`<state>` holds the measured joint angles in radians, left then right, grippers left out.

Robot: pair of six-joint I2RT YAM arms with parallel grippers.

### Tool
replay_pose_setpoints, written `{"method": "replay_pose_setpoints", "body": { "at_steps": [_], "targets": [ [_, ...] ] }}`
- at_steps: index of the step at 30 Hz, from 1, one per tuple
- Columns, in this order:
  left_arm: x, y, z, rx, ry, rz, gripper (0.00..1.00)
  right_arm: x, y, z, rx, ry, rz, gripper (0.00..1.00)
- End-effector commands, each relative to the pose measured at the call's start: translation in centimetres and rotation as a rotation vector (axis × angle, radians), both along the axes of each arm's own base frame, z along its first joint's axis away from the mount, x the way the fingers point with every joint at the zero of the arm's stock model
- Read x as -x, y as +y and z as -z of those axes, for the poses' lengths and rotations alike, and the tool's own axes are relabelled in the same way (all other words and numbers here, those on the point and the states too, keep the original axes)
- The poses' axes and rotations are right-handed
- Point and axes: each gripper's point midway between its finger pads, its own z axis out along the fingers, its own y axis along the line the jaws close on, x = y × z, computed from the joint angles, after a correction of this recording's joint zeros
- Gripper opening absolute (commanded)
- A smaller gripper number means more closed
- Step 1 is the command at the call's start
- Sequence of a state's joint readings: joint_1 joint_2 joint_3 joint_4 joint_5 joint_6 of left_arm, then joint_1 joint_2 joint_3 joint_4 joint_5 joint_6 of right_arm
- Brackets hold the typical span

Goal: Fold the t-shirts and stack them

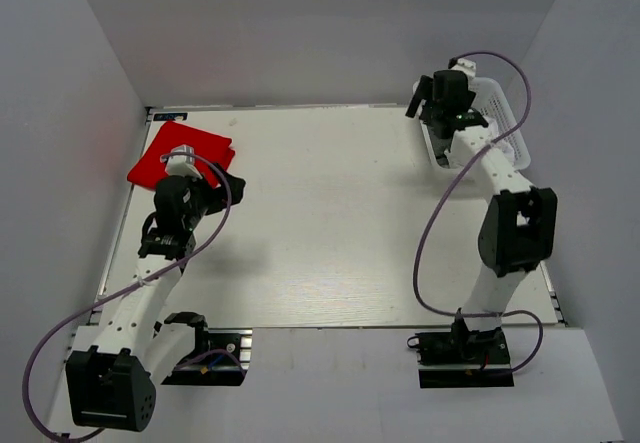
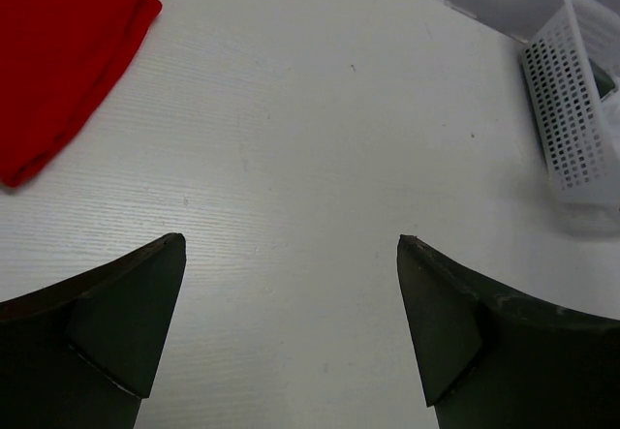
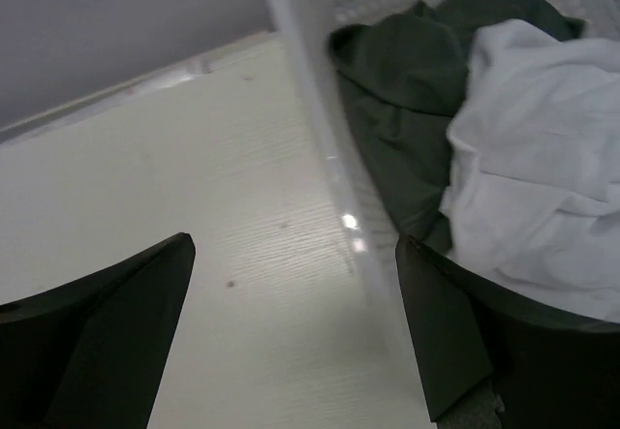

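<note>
Looking from above: the red t-shirt (image 1: 180, 153) lies folded flat at the far left corner of the desk (image 1: 330, 223). The left pincer (image 1: 226, 184) hovers just beside its near right edge, holding nothing. The right pincer (image 1: 440, 98) hangs over the white mesh basket (image 1: 512, 131) at the far right.
Left wrist: the jaws stand spread wide over bare desk with nothing between them. The red t-shirt sits off to the upper left, apart from the fingers, and the basket shows at the far right.
Right wrist: the jaws are spread wide and empty, poised over the basket's wall. Inside lie the dark grey t-shirt (image 3: 407, 109) and, crumpled to its right, the white t-shirt (image 3: 533, 158).
Step in hand: as I judge it, one shirt is done and the right arm is going for the second.
Next move calls for: lowering into the basket, pinching the cloth of one shirt only (likely the white), lifting it clear of the rim, and laying it on open desk for both arms to fold.
</note>
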<state>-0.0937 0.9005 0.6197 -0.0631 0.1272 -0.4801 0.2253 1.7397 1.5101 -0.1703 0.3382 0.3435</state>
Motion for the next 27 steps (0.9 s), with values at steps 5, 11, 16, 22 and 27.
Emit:
{"method": "replay_pose_setpoints", "body": {
  "at_steps": [5, 11, 16, 22, 27],
  "targets": [
    [-1.4, 0.4, 1.0, -0.043, 0.048, -0.001, 1.0, -5.3, -10.4, 5.0, 0.067, 0.219, 0.322, 0.9],
    [-3.2, 0.2, 0.9, -0.051, 0.045, 0.002, 1.0, -10.5, -12.5, 8.5, 0.089, 0.193, 0.268, 0.9],
    [-4.5, 0.1, 2.3, -0.056, 0.095, 0.003, 1.0, -14.0, -13.5, 14.1, 0.028, 0.179, 0.198, 0.9],
    [-5.2, 0.1, 3.7, -0.06, 0.15, 0.004, 1.0, -14.7, -13.4, 20.2, -0.073, 0.234, 0.184, 0.78],
    [-5.3, 0.0, 3.8, -0.061, 0.161, 0.004, 1.0, -13.1, -13.9, 22.1, -0.087, 0.295, 0.189, 0.0]
  ]
}}
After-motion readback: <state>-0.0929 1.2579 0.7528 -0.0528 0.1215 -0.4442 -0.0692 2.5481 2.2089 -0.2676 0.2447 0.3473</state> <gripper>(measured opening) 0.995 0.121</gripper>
